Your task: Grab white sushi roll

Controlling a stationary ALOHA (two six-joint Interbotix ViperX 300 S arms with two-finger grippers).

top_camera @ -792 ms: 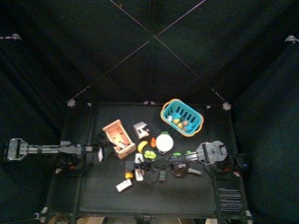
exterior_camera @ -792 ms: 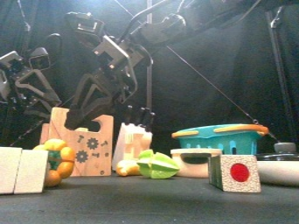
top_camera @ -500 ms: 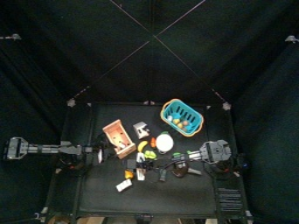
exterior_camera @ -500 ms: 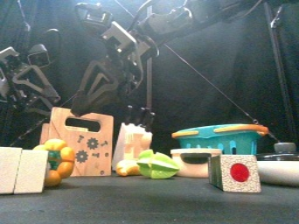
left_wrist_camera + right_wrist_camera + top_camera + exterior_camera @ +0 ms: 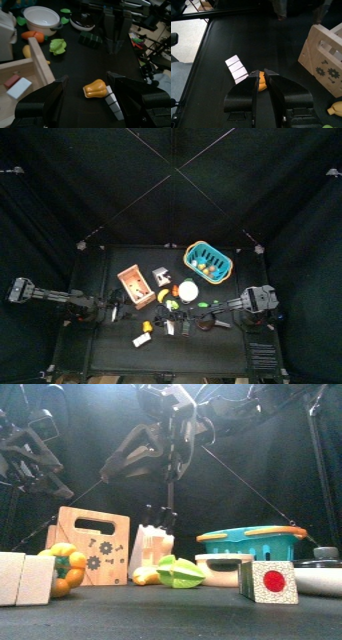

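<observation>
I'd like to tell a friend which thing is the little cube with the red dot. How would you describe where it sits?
Seen from the front, find the blue basket on the table's right side, with a white bowl in front of it. Just right of that bowl, nearer the front edge, stands the cube. It alone shows a red circle on a pale face.

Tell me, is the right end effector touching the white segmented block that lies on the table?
Apart. The right end effector is well above the table, clear of the white segmented block.
</observation>
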